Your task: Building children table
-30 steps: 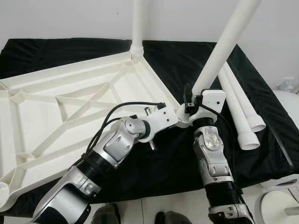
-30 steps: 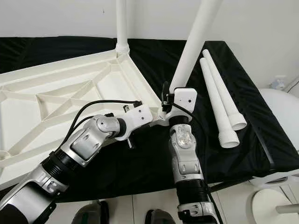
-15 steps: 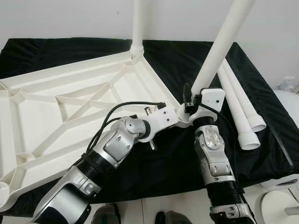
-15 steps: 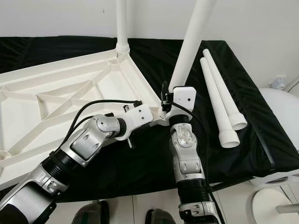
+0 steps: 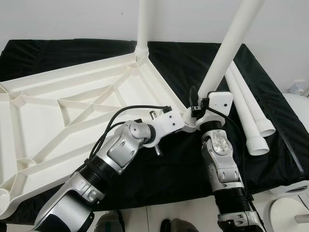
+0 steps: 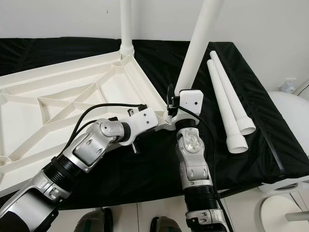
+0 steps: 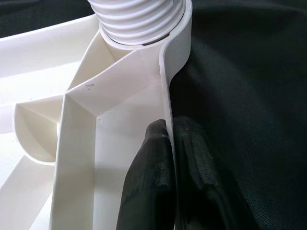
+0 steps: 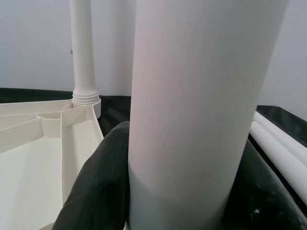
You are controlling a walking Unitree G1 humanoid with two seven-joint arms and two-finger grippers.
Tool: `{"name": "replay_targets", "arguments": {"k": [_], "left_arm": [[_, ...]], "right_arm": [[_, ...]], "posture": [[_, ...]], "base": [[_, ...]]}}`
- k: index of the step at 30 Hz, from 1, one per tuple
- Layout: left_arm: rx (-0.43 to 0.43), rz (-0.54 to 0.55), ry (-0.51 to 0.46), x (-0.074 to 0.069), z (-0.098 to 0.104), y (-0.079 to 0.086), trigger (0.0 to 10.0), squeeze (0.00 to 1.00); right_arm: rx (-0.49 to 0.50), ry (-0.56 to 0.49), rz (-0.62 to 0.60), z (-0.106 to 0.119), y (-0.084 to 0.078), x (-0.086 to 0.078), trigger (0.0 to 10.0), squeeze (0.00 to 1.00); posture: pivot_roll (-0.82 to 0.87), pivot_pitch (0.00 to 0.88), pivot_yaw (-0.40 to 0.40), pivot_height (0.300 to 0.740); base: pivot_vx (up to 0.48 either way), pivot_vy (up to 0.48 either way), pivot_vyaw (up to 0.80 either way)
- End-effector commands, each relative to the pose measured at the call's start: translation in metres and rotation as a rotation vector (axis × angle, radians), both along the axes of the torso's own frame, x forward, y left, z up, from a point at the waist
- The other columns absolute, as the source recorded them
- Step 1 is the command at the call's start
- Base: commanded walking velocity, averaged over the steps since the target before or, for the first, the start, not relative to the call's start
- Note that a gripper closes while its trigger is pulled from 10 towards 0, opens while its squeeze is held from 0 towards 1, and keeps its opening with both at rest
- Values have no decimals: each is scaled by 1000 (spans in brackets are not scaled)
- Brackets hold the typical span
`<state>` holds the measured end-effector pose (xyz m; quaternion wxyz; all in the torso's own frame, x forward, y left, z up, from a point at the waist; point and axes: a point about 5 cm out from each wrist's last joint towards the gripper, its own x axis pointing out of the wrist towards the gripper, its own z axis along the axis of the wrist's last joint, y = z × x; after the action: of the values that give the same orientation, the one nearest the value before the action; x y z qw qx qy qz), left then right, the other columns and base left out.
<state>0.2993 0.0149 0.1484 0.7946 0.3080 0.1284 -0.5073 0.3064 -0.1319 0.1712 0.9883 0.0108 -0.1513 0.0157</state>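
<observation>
A plain indoor room, perhaps a home, is showing here: a bare white wall (image 5: 72,19) is running behind a worktop (image 5: 183,164) draped in black cloth, with pale floor tiles (image 6: 145,212) lying below.

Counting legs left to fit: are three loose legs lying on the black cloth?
No, two loose legs lie side by side on the black cloth.

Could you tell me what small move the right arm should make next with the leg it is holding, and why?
Probably tilt the held leg upright: the right gripper holds it leaning over the tabletop corner, while the left gripper pinches the rim to steady it.
</observation>
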Motion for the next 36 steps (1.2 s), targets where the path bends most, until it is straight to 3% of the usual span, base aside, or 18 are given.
{"name": "replay_targets", "arguments": {"k": [1, 9, 17, 36], "left_arm": [[13, -20, -14, -2, 1, -4, 10000, 0], [12, -22, -15, -2, 1, -4, 10000, 0], [12, -24, -15, -2, 1, -5, 10000, 0], [7, -31, -16, -4, 1, -7, 10000, 0]], "right_arm": [[27, 95, -67, -19, -21, 0, 10000, 0], [16, 136, -66, -28, -26, -2, 10000, 0], [-48, 89, -9, -19, -13, -1, 10000, 0], [-46, 102, -3, -21, -15, 0, 10000, 0]], "posture": [[-19, 98, -39, 740], [-20, 98, -39, 740], [-21, 92, -41, 740], [-22, 82, -41, 740]], "base": [[0, 0, 0], [0, 0, 0], [0, 0, 0], [0, 0, 0]]}}
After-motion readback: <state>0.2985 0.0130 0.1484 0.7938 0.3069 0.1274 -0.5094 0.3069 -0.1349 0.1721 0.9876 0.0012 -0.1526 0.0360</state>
